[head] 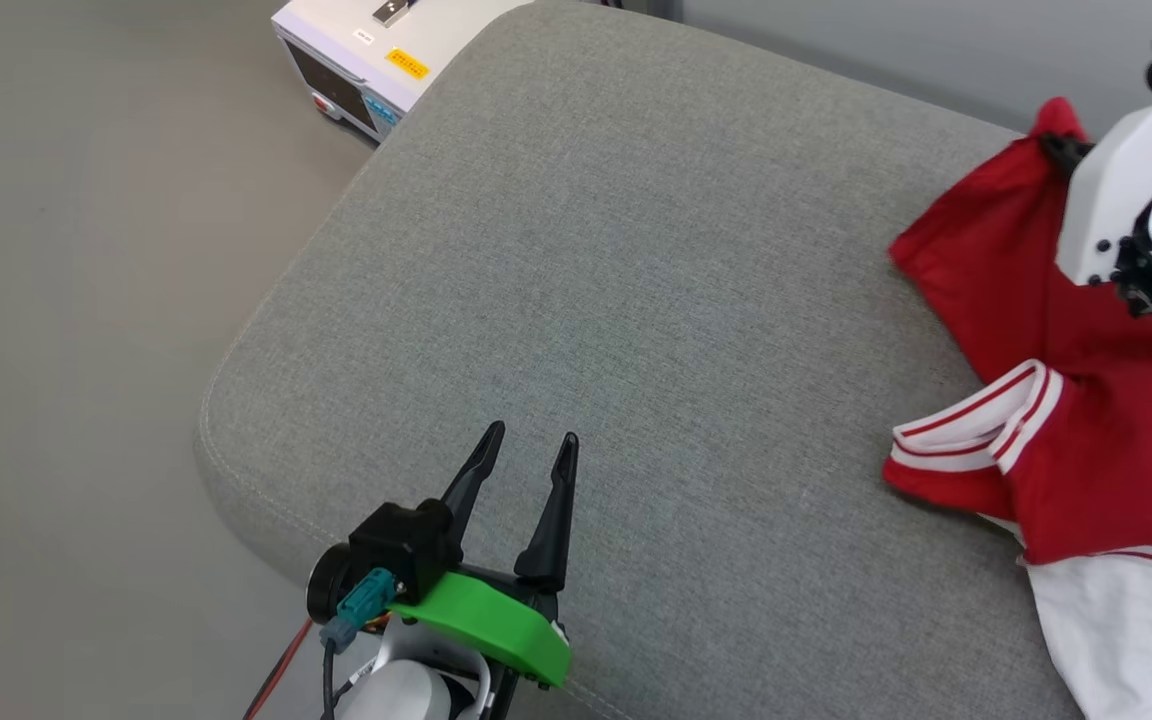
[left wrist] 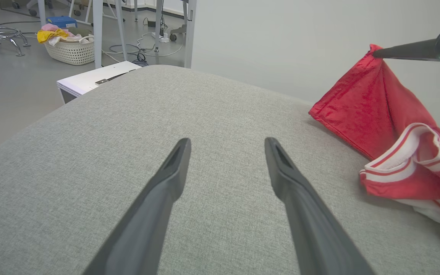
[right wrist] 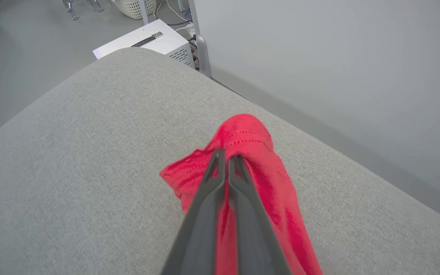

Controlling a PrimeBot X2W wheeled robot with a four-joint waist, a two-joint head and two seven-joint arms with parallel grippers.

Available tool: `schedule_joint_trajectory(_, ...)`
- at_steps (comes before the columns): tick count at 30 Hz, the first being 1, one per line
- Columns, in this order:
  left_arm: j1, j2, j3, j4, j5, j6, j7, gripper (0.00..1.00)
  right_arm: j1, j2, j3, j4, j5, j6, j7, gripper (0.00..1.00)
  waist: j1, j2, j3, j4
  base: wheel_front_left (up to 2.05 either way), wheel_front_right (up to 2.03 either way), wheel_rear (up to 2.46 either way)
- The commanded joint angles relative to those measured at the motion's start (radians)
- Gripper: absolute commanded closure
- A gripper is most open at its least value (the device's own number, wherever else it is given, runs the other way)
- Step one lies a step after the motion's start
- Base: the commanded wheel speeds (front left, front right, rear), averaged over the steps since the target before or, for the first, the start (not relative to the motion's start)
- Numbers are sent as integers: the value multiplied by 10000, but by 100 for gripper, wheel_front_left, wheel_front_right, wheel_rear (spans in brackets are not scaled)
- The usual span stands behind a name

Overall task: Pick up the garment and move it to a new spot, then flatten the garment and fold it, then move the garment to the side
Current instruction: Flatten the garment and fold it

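My right pincer is clamped on the jersey corner, tenting it above the cushion for relocation; my left pincer, left of the jersey, gapes empty.

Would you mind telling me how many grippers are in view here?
2. The left gripper hangs over the near edge of the grey cushion, jaws open and empty. The right gripper is at the cushion's right side, jaws shut on a raised red corner of the garment.
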Motion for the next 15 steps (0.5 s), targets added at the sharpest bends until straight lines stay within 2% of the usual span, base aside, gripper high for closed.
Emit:
schedule_joint_trajectory(1, -177, -39, 5, -30, -68, 58, -59, 0, -129, -11, -199, 404, -326, 6, -318, 100, -1, 0, 62, 19, 0, 0, 0)
schedule_joint_trajectory(2, -185, -39, -6, -31, -84, 67, -59, 0, -163, 9, -306, 791, -662, 6, -532, 64, -1, 0, 92, 15, 0, 0, 0)
schedule_joint_trajectory(3, -196, -39, -16, -27, -99, 77, -59, 0, -154, 61, -279, 1150, -930, 6, -582, 0, -1, 0, 115, 9, 0, 0, 0)
schedule_joint_trajectory(9, -248, -39, 14, -3, -92, 133, -59, 0, -218, 421, -371, 2126, -1253, 6, -1371, 0, -1, 0, 74, -175, 0, 0, 0)
schedule_joint_trajectory(15, -203, -39, 214, 75, 80, 89, -59, 0, -125, 577, -29, 2016, -906, 6, -2366, 0, -1, 0, -336, -690, 0, 0, 0)
